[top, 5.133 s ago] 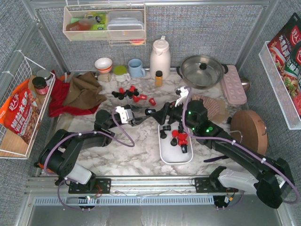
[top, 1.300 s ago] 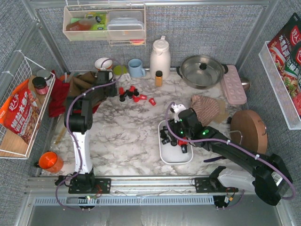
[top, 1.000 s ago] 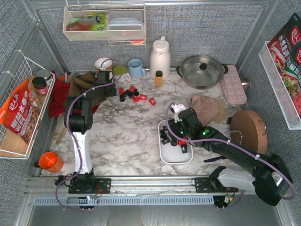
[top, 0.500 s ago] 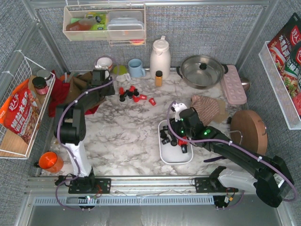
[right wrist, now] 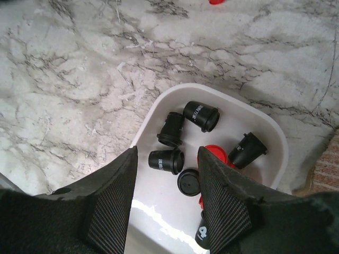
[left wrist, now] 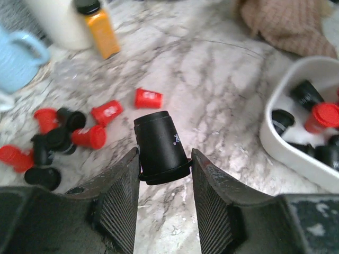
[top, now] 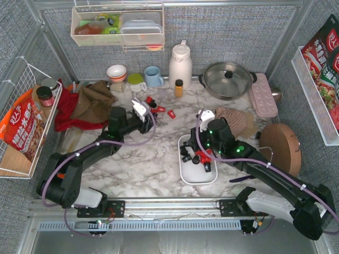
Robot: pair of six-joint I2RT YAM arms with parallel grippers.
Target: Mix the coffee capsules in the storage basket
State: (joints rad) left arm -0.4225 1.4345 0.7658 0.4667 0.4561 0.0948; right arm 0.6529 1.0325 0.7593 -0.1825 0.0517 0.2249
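The worktop (top: 153, 159) was white marble veined in grey, evenly lit from above. Grey woven fabric walls (top: 222, 37) closed it in at the back and both sides, framed by aluminium posts (top: 55, 48). A clear shelf (top: 117, 33) hung on the back wall, a white wire rack (top: 50, 127) on the left and a white bin (top: 312, 100) on the right. A metal rail (top: 169, 203) ran along the near edge.

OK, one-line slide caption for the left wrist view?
Left gripper shut on a black capsule; loose capsules on the marble table at left, storage basket at right.
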